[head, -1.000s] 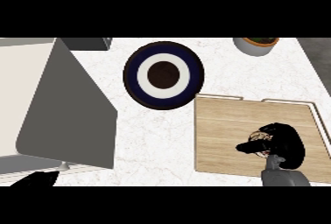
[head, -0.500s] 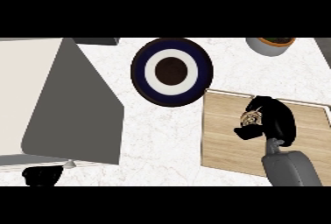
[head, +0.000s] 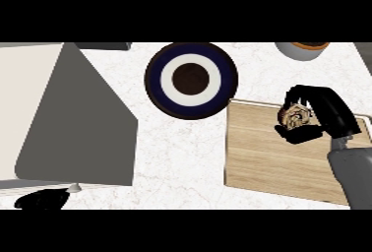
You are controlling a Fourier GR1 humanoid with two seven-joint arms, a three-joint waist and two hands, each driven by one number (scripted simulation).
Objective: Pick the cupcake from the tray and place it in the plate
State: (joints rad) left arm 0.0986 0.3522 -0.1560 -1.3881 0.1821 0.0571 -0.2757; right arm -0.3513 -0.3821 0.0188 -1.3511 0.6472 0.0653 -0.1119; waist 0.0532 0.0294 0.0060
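A wooden tray [head: 269,157] lies at the right of the counter. Over its upper right part my right hand [head: 323,110] is curled round the cupcake [head: 295,117], which shows as a pale swirl between the fingers and thumb. Whether the cupcake still touches the tray cannot be told. The plate [head: 191,79], dark blue with a white ring and a brown centre, sits just left of the tray's upper corner and holds nothing. My left hand [head: 41,200] shows only as a dark shape at the lower left edge.
A large grey and white box-like appliance [head: 65,118] fills the left side. A plant pot with an orange rim sits at the top right edge. Bare marble counter [head: 181,157] lies between the appliance and the tray.
My right hand has moved up the tray with the cupcake in it, toward the far edge. The view has shifted a little, bringing the plate and tray further right.
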